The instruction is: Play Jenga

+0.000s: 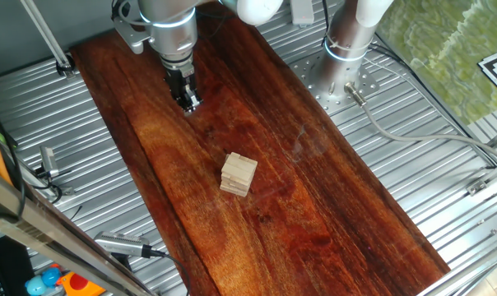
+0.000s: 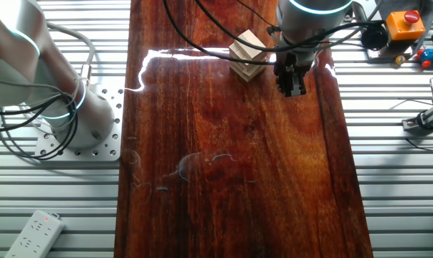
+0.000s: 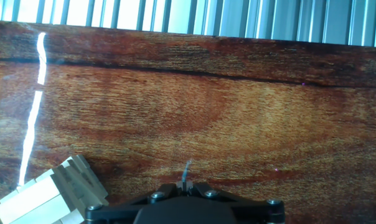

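Observation:
The Jenga point(image 1: 238, 173) is a small squat stack of pale wooden blocks in crosswise layers, standing on the dark wooden board point(image 1: 314, 205). It also shows at the board's far edge in the other fixed view, Jenga point(image 2: 246, 51), and at the lower left of the hand view, Jenga point(image 3: 45, 196). My gripper point(image 1: 188, 100) hangs above the board, apart from the stack and toward the far end. The gripper point(image 2: 292, 86) is just right of the stack there. Its fingers point(image 3: 186, 182) are pressed together with nothing between them.
The arm's base point(image 2: 59, 107) with cables stands on the ribbed metal table point(image 1: 446, 164) beside the board. A white power strip point(image 2: 34, 233) lies at the front left. An orange button box point(image 2: 405, 25) and small tools point(image 2: 424, 118) sit at the right.

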{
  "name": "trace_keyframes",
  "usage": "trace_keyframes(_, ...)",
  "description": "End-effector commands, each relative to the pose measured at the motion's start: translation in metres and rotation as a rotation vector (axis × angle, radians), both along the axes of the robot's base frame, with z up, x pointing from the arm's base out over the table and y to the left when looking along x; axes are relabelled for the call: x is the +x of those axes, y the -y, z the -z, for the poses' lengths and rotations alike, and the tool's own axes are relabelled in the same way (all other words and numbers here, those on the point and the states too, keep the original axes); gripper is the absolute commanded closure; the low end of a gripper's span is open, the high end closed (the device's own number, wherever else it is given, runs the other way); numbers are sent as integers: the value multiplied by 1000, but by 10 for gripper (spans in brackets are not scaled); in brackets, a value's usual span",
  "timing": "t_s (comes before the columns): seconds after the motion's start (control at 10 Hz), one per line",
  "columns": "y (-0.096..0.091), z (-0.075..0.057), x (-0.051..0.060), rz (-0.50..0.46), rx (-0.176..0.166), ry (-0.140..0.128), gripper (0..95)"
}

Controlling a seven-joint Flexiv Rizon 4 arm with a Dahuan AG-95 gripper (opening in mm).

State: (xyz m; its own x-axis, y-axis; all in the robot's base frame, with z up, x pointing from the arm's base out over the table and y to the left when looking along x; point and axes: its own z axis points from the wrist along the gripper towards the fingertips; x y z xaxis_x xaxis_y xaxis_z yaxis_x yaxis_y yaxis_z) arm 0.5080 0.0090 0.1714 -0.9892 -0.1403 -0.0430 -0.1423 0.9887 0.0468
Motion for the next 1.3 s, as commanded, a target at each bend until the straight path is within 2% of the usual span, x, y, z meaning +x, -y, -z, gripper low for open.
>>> trace_keyframes(0.1,0,0,0,-8,4,2,950)
trace_keyframes(0.4,-1,-2,3,-8,7,2,950)
trace_keyframes(1.3,-2,-2,3,5,12,-2,950)
